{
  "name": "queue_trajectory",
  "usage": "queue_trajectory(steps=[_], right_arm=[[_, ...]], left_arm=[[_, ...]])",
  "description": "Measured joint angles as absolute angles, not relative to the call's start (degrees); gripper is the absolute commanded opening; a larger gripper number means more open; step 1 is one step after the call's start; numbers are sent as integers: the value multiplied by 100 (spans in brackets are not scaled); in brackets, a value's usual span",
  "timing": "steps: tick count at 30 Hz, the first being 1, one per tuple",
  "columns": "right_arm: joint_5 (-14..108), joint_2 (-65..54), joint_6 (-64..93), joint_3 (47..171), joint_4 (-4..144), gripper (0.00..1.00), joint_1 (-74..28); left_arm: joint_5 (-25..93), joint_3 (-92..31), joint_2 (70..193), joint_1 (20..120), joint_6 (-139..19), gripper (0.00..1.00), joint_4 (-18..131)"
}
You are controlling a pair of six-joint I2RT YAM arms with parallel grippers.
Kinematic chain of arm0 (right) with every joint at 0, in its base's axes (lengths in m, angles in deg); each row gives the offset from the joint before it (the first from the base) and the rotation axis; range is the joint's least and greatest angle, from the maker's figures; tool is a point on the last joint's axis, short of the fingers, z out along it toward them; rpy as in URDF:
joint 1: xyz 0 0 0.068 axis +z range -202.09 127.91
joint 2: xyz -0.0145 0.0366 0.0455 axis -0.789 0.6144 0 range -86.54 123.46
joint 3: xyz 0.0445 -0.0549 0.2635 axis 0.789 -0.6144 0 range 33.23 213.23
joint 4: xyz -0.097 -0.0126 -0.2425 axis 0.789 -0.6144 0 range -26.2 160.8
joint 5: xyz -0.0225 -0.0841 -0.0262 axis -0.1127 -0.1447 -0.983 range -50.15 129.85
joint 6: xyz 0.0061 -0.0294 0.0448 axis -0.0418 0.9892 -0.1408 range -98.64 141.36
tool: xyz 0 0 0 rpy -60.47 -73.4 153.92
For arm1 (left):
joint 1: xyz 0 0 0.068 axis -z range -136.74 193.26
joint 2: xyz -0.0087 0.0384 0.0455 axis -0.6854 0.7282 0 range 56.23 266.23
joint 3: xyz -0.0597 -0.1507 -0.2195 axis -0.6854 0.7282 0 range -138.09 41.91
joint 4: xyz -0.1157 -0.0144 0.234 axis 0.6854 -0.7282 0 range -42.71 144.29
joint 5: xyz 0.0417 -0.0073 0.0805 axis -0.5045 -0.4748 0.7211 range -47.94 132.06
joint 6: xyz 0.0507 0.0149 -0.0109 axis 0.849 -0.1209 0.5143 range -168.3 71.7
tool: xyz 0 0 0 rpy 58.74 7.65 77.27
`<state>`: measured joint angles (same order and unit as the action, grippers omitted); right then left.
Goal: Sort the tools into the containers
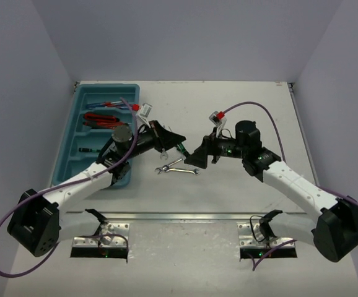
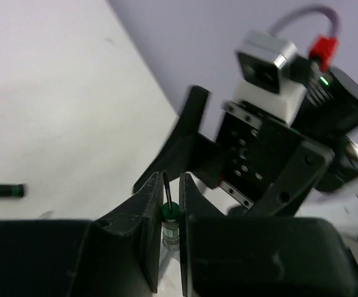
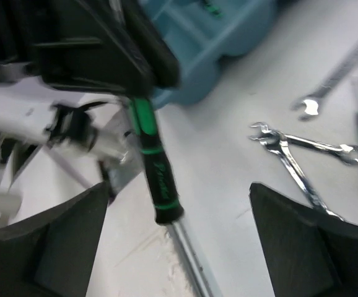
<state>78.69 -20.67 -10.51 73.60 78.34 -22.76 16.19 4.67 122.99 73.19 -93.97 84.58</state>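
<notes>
Closed tightly, the left gripper point(image 2: 171, 185) is seen clamping the handle end of a black-and-green screwdriver point(image 3: 151, 148), and the tool is held above the white table point(image 1: 241, 204), between the two arms. The right gripper point(image 3: 179, 190) is spread wide, its black fingers point(image 3: 61, 241) set on either side of the metal shaft without touching it. A teal-blue rectangular plastic tray point(image 1: 104, 87) with divided compartments is placed at the left of the table, beside the left arm, whose forearm covers the tray's near part. In the far part of the tray a blue-and-red-handled screwdriver point(image 1: 114, 104) is laid, and next to it, nearer the arms, red-handled pliers point(image 1: 101, 119); a second dark screwdriver with green marks point(image 1: 83, 150) is lodged along the tray's left side. Silver open-end wrenches point(image 1: 178, 167) are seen lying crossed on the table just below the held screwdriver, to the right of the tray and outside it. One more black-and-green tool point(image 2: 2, 190) is seen lying on the table in the left wrist view, well apart from the clamped one.
</notes>
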Motion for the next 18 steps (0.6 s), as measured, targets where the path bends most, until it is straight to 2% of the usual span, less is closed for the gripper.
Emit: queue_trajectory(steps=[3, 7, 10, 14, 15, 16, 18], right_arm=[[6570, -2226, -984, 7494, 6992, 99, -2393], [5309, -2538, -940, 7487, 6322, 99, -2516], [4840, -2609, -918, 7464, 6121, 99, -2541], [4663, -2294, -876, 7464, 5983, 99, -2543], [4643, -2186, -857, 7464, 5949, 99, -2543], [4635, -2068, -832, 7464, 5932, 99, -2543], [4651, -1789, -716, 7465, 5940, 94, -2543]], left_arm=[[2733, -13, 12078, 6755, -9378, 0, 7058], [3796, -64, 11794, 5061, -9534, 0, 6001], [4449, 3, 11882, 3756, -9701, 0, 5393], [5117, 4, 12234, 3104, -9846, 0, 4889], [5207, 4, 12345, 3042, -9874, 4, 4805], [5273, 5, 12466, 2993, -9901, 15, 4752], [5288, 40, 12653, 2941, -9951, 58, 4748]])
